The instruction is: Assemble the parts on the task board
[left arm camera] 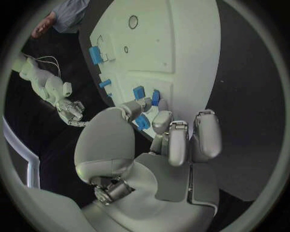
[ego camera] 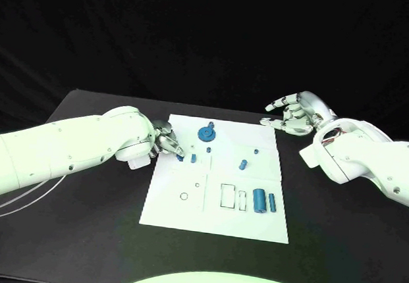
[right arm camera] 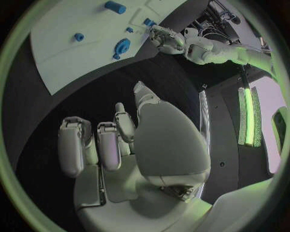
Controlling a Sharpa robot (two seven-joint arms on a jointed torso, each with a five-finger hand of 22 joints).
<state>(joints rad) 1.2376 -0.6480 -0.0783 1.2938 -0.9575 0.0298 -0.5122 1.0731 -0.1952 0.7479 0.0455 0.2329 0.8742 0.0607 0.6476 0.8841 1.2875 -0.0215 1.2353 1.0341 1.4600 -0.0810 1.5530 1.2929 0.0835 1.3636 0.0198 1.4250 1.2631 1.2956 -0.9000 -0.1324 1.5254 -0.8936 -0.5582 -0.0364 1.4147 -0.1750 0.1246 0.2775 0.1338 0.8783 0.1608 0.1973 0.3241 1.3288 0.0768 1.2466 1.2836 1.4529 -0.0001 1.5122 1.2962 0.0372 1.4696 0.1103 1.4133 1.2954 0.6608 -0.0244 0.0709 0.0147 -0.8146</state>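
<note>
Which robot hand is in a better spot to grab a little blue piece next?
Probably the left hand. Its fingers lie over the left edge of the white task board, right beside a small blue part. The right hand hovers over black table beyond the board's far right corner, holding nothing.

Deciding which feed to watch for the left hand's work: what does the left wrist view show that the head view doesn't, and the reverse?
Left wrist view alone: close up, the left hand's fingertips meet a small blue part at the task board's edge. Head view alone: the whole board, with the two blue cylinders lying near its front. Both: the left hand, the right hand raised off the board, and the board.
</note>
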